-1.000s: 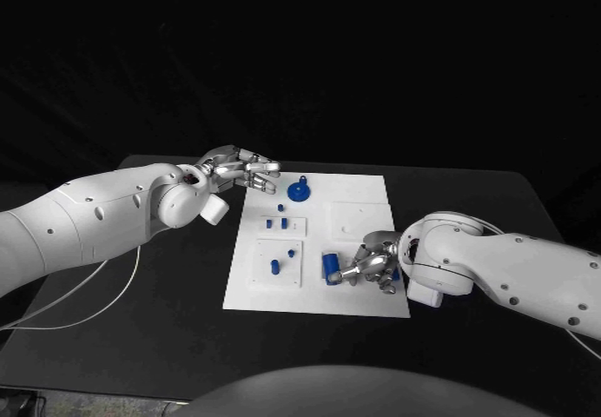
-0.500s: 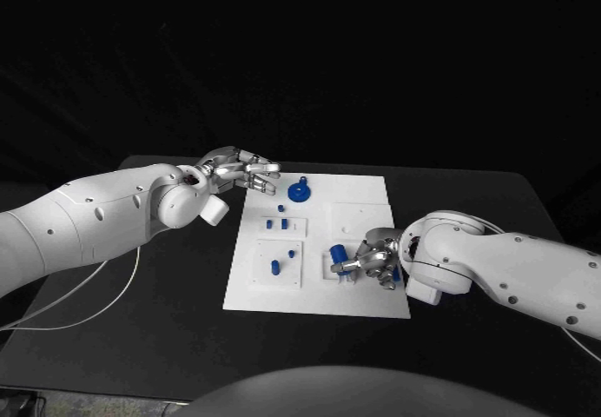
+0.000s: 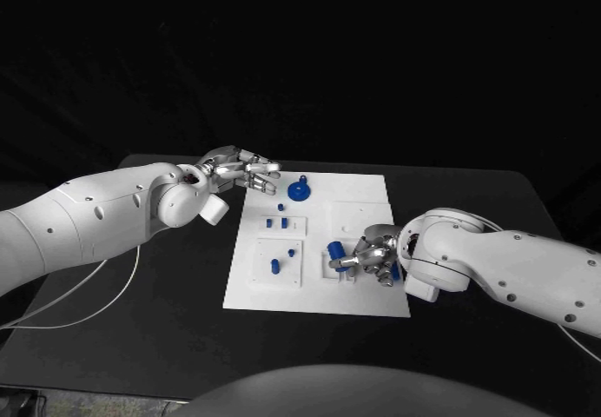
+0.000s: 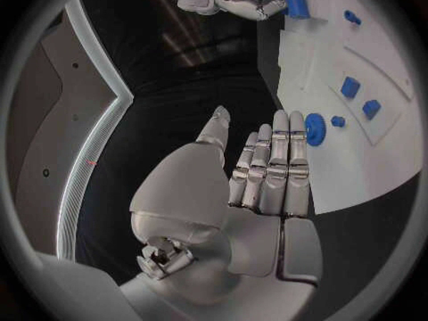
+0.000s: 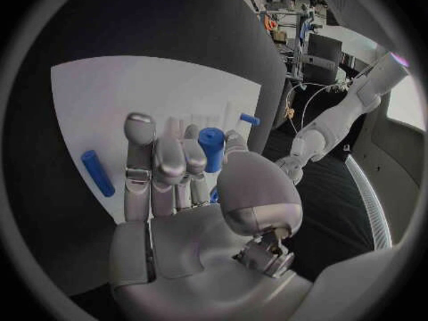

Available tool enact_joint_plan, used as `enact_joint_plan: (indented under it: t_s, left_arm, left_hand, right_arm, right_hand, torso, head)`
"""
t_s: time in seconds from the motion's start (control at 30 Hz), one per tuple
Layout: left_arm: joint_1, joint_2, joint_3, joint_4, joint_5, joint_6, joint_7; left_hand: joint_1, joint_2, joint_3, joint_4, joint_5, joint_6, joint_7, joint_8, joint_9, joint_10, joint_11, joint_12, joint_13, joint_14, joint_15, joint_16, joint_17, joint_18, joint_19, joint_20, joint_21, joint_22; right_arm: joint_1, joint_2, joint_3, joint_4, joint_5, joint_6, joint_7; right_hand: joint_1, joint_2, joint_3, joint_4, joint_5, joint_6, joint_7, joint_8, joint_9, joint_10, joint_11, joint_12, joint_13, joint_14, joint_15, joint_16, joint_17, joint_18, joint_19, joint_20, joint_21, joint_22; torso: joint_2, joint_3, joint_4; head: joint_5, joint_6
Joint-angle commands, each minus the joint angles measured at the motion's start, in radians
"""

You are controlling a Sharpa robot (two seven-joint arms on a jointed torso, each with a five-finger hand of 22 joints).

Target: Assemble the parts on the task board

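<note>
The white task board (image 3: pixel 357 300) lies in the middle of the black table. My right hand (image 3: pixel 372 255) is over its near right part and pinches a blue cylinder (image 3: pixel 336 252) between thumb and fingers; the cylinder (image 5: pixel 211 148) stands nearly upright in the grip. My left hand (image 3: pixel 247 171) hovers at the board's far left corner with its fingers (image 4: pixel 272 165) straight and nothing in them. A round blue part (image 3: pixel 298 189) sits just beside that hand. Two small blue blocks (image 3: pixel 274 224) and two small blue pegs (image 3: pixel 284 259) sit in the board's left half.
Another blue peg (image 5: pixel 97 172) lies flat on the board beside my right hand's fingers. A tiny blue piece (image 3: pixel 280 208) sits near the round part. A white cable (image 3: pixel 88 300) trails over the table's left side. Bare black table (image 3: pixel 476 200) surrounds the board.
My right hand has kept hold of the blue cylinder, tilted it a little and carried it slightly farther away. The left hand has not moved.
</note>
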Motion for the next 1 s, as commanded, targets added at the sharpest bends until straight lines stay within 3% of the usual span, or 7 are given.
enact_joint_plan:
  t_s: [0.03,0.53,1.0]
  left_arm:
    - [-0.001,0.002,0.000,0.001,0.000,0.019,0.002]
    - [-0.001,0.001,0.000,0.001,-0.001,0.023,-0.003]
    - [-0.001,0.002,0.000,0.001,-0.001,0.024,-0.003]
  left_hand:
    - [-0.006,0.007,0.000,0.005,0.002,-0.006,-0.003,-0.001,0.000,-0.005,-0.001,0.000,0.001,-0.004,0.001,-0.002,0.001,-0.008,-0.007,0.003,0.000,-0.002]
    - [-0.006,0.006,0.000,0.008,0.002,-0.011,-0.003,-0.002,-0.001,-0.007,0.000,0.000,0.001,-0.004,0.002,-0.002,0.001,-0.008,-0.008,0.003,-0.001,-0.002]
    - [-0.006,0.006,0.000,0.008,0.002,-0.011,-0.003,-0.002,-0.001,-0.007,0.000,0.000,0.001,-0.004,0.002,-0.002,0.001,-0.008,-0.008,0.003,-0.001,-0.002]
  right_arm:
    - [-0.001,0.001,0.001,0.005,0.000,0.010,0.016]
    - [-0.001,-0.001,0.001,0.017,0.017,0.057,-0.008]
    - [-0.001,0.003,0.001,0.010,0.027,0.079,-0.024]
  right_hand:
    - [0.007,0.003,0.000,-0.005,0.008,0.007,0.002,0.002,0.017,0.006,-0.001,-0.003,0.001,-0.001,-0.007,-0.002,-0.001,0.002,0.049,-0.008,0.005,0.000]
    - [0.007,0.016,0.001,-0.009,0.029,0.007,0.002,0.001,0.011,0.003,-0.001,-0.008,-0.002,-0.002,-0.007,-0.004,-0.003,0.001,0.048,-0.008,-0.001,-0.002]
    - [0.004,0.015,-0.005,-0.010,0.028,0.009,0.002,0.001,0.007,0.002,-0.001,-0.011,-0.004,-0.002,-0.007,-0.006,-0.004,0.000,0.048,-0.009,-0.003,-0.002]
  torso:
    - [-0.001,-0.0005,0.0006]
    - [0.000,-0.0003,0.0001]
    - [0.000,-0.0001,-0.0001]
  head:
    - [0.000,-0.002]
    - [0.000,-0.005]
    - [-0.002,-0.008]
